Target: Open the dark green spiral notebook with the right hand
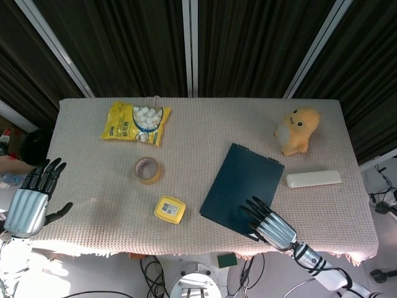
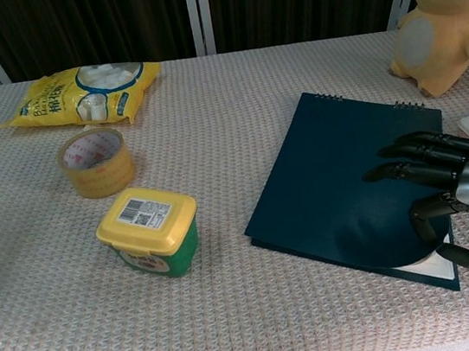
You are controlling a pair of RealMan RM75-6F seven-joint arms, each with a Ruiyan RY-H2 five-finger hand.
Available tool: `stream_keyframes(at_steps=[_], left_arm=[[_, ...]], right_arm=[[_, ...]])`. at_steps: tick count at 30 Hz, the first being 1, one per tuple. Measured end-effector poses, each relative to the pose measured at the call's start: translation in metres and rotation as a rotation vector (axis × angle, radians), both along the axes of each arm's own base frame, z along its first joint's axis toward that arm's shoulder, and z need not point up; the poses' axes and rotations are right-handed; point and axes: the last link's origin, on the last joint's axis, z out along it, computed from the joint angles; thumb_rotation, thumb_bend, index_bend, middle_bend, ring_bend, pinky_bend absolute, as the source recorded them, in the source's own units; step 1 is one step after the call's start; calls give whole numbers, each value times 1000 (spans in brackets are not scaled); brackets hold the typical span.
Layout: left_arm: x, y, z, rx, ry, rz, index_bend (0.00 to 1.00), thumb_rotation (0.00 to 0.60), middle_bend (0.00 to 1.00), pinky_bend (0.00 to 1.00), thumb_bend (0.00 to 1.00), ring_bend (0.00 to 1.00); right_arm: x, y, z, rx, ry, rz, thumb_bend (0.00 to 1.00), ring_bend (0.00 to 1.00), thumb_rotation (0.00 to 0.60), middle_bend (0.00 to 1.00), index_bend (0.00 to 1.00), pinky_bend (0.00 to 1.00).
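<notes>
The dark green spiral notebook (image 1: pixel 239 186) lies right of centre on the table, its spiral edge at the far end. In the chest view the notebook (image 2: pixel 341 187) has its near right corner raised, and a strip of white page (image 2: pixel 427 269) shows beneath the bulging cover. My right hand (image 1: pixel 271 226) pinches that cover corner: in the chest view the right hand (image 2: pixel 463 187) has its fingers laid on top and its thumb under the cover. My left hand (image 1: pixel 28 202) hovers off the table's left edge with fingers spread, holding nothing.
A yellow snack bag (image 1: pixel 135 122) lies at the back left. A tape roll (image 1: pixel 147 170) and a yellow-lidded tub (image 1: pixel 170 209) sit left of the notebook. An orange plush toy (image 1: pixel 296 130) and a white bar (image 1: pixel 313 179) are to its right on the woven tablecloth (image 1: pixel 205 124).
</notes>
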Motion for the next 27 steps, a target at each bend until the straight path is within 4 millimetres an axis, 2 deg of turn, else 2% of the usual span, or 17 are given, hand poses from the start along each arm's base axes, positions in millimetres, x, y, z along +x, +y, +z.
stream_keyframes(at_steps=[8,14,20,27], left_arm=[[0,0,0,-1,0,-3,32,600,64,176,124,43],[0,0,1,-2,-3,-4,32,600,64,176,124,43],[-3,2,2,-4,-8,2,32,600,64,176,124,43],[-6,6,5,-7,-6,15,31,600,65,176,124,43]], right_arm=[[1,-5,4,-52,-59,-1,492,0,600,224,984,0],[12,-21,19,-107,-174,-17,567,0,600,281,1000,0],[29,-57,37,-164,-263,-44,583,0,600,296,1000,0],[48,-119,50,-189,-341,-196,591,0,600,303,1000,0]])
